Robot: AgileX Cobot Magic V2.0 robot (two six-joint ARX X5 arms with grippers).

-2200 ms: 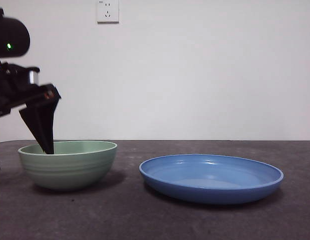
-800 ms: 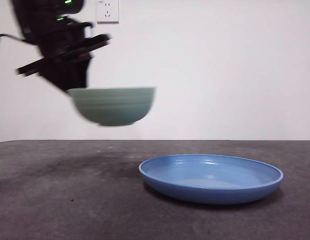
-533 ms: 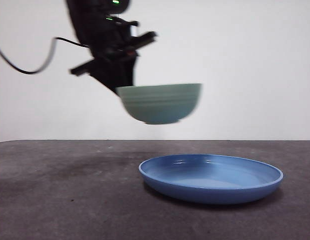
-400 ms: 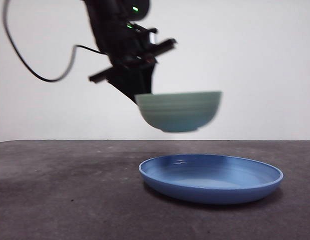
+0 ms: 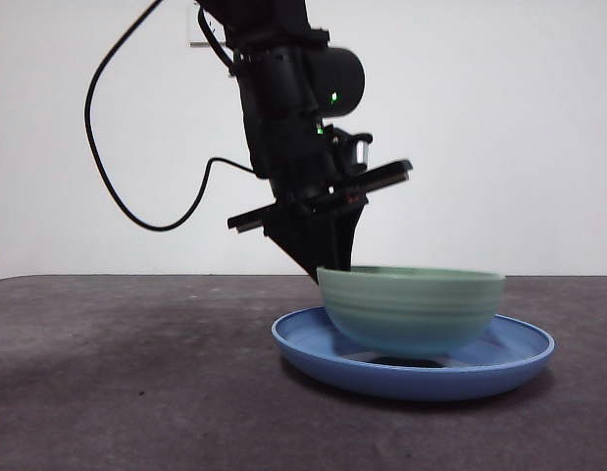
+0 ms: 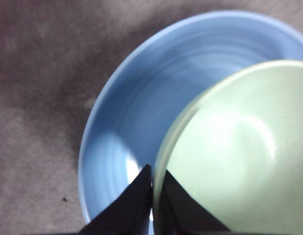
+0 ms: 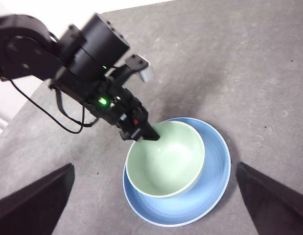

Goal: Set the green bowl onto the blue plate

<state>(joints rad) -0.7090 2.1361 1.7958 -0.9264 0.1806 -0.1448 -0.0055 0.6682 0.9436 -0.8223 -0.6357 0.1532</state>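
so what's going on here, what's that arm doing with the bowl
The left gripper is pinching the rim of the green bowl, jaws closed on it, one inside and one outside. The bowl is down inside the blue plate, toward the side nearest that arm; whether it fully rests on the plate or sits just above it is hard to tell. The right gripper waits high above the table, open and holding nothing.
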